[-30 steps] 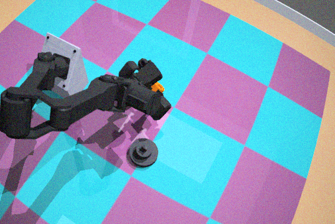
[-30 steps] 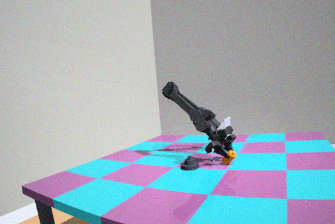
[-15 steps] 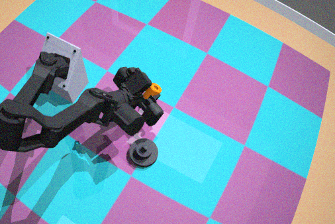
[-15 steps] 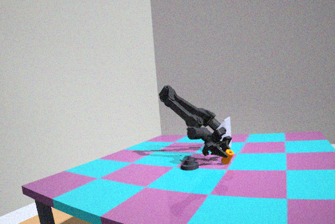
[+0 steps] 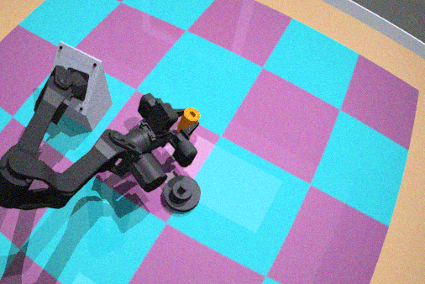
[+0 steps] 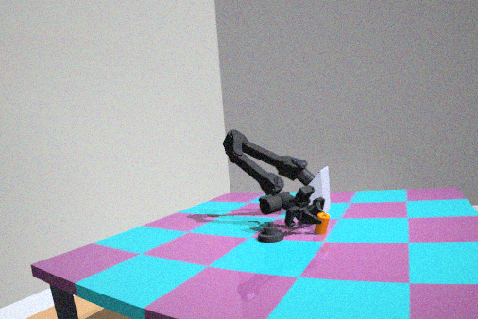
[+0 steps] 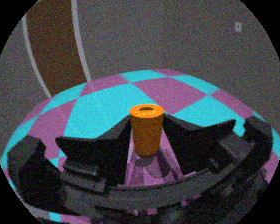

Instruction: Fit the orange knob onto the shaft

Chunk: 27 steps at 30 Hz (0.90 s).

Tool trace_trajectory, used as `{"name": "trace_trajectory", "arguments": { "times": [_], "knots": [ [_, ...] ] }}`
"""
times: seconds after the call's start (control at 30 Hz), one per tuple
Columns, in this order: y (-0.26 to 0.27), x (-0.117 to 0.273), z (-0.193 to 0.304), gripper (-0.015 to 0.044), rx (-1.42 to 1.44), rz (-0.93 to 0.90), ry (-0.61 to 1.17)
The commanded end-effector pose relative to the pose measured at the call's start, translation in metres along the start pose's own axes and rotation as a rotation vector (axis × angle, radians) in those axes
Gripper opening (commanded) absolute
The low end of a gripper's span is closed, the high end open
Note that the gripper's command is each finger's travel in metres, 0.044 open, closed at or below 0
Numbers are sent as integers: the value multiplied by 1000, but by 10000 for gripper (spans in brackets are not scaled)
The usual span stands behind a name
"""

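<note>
The orange knob (image 5: pixel 186 123) (image 6: pixel 321 226) (image 7: pixel 147 135) is about upright, with the end showing its hole facing up. My gripper (image 5: pixel 188 121) (image 7: pixel 145 116) lies low and roughly level, shut on the knob with one finger on each side. Whether the knob's lower end touches the table cannot be told. The round dark pedestal (image 5: pixel 169 202) (image 6: pixel 270 238) stands apart from the knob, below it in the top view and to its left in the exterior view. Its shaft (image 5: pixel 181 191) (image 6: pixel 270 226) points up and is bare. The pedestal is not visible in the wrist view.
The arm's light grey mounting bracket (image 5: pixel 101 95) (image 6: pixel 323 189) stands behind the gripper. The arm's wrist housing (image 5: pixel 149 173) (image 6: pixel 270 204) hangs close to the pedestal. The checkered table (image 5: pixel 285 124) (image 6: pixel 354 262) carries the arm's shadows.
</note>
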<state>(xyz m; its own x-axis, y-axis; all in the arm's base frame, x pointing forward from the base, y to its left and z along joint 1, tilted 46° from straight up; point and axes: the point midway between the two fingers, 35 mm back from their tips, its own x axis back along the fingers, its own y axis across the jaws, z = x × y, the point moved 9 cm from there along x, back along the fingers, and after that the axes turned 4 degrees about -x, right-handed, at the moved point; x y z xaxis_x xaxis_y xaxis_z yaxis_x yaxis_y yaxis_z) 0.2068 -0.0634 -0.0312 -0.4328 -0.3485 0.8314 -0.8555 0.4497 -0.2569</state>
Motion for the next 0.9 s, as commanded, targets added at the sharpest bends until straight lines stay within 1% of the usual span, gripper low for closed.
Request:
{"name": "trace_trajectory", "arguments": {
  "times": [0.0,0.13,0.23,0.87],
  "knots": [
    [0,2,9,180,0,-6,-66],
    [0,3,4,180,0,-2,-25],
    [0,2,5,259,-2,-2,-38],
    [0,2,5,260,-2,-2,-38]
  ]
}}
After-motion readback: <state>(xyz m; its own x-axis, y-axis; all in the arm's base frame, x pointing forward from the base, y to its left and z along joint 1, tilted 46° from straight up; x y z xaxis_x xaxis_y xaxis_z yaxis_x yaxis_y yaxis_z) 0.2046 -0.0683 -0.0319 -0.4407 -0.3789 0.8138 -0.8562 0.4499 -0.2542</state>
